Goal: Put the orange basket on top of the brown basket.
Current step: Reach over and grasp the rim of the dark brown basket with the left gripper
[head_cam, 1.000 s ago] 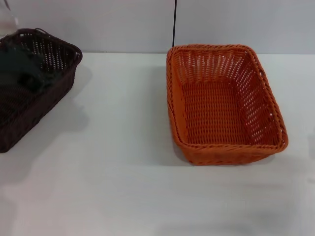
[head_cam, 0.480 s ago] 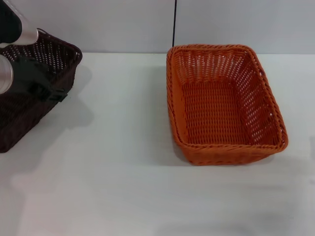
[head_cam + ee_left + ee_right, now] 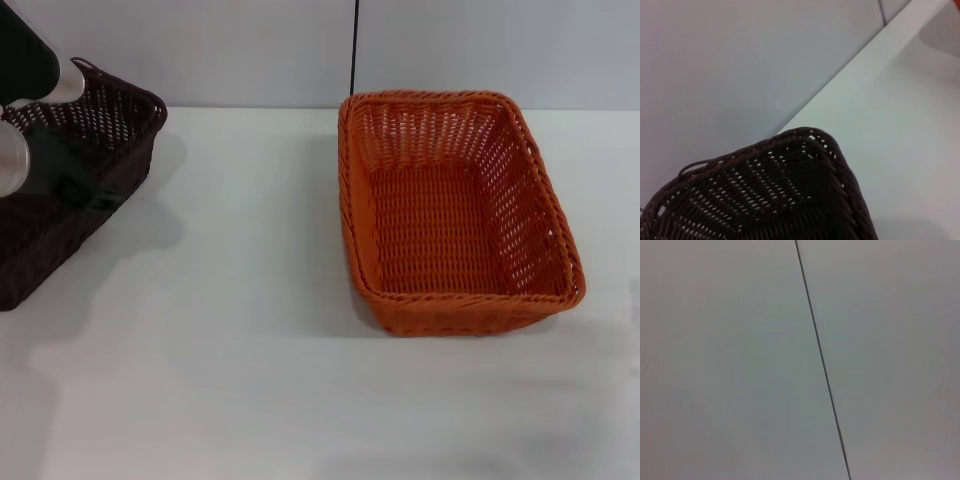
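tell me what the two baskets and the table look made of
Orange basket: woven wicker-style strands, maybe plastic given the even bright colour; open-weave sides, braided rim. Brown basket: same weave, very dark. Table: smooth matte white, likely laminate.

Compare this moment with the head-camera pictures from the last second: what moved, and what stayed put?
The left arm came into view from the left edge and now hangs over the brown basket, having sharpened from a dark blur and shifted down over the last half second. Nothing was visibly grasped or released. The brown basket, the orange basket and the table stayed as they were.
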Robot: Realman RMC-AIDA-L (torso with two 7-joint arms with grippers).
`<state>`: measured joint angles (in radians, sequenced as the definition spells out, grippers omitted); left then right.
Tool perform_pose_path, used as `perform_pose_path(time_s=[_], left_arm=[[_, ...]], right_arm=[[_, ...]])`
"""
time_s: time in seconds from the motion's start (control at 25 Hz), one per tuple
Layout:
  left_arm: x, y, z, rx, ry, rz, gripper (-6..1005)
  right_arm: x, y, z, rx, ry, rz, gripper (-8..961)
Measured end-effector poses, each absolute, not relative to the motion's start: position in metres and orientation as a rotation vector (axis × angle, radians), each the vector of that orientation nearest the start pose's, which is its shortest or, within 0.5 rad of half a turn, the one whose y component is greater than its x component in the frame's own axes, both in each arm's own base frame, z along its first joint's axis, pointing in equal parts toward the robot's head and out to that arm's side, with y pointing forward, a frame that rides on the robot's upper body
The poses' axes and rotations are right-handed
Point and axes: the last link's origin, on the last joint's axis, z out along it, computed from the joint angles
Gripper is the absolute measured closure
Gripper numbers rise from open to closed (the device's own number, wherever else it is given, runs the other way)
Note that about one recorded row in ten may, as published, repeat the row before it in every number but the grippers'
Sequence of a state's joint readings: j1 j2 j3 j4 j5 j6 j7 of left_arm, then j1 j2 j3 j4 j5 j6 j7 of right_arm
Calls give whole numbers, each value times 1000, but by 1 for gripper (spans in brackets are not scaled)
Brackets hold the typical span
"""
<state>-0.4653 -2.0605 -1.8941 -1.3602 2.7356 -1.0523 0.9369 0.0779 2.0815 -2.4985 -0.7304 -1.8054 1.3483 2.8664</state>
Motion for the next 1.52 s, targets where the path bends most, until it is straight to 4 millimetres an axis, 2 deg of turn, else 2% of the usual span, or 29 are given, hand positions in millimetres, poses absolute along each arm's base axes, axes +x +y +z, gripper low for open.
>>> perform_pose_path(time_s=[0.44,0.84,0.96,1.0,1.24,1.44,1.52], left_arm=[[-255,413,61,-2191,-493,453,285],[-258,421,65,-2117,-499,465,306],[-258,422,64,-2120,-500,468,313],[-261,425,58,-2140,-514,490,315],[-264,427,51,-2157,-518,521,546],[-255,426,58,-2142,-472,507,744],[-244,416,60,-2154,-395,523,773]], right_arm=[[311,246,-21,-1158,678,742,261],[311,246,-21,-1160,680,740,263],[311,247,-21,-1161,679,741,262],[311,247,-21,-1162,679,741,262],[310,247,-21,-1164,678,741,262],[310,247,-21,-1165,676,741,261],[311,247,-21,-1163,675,741,261]])
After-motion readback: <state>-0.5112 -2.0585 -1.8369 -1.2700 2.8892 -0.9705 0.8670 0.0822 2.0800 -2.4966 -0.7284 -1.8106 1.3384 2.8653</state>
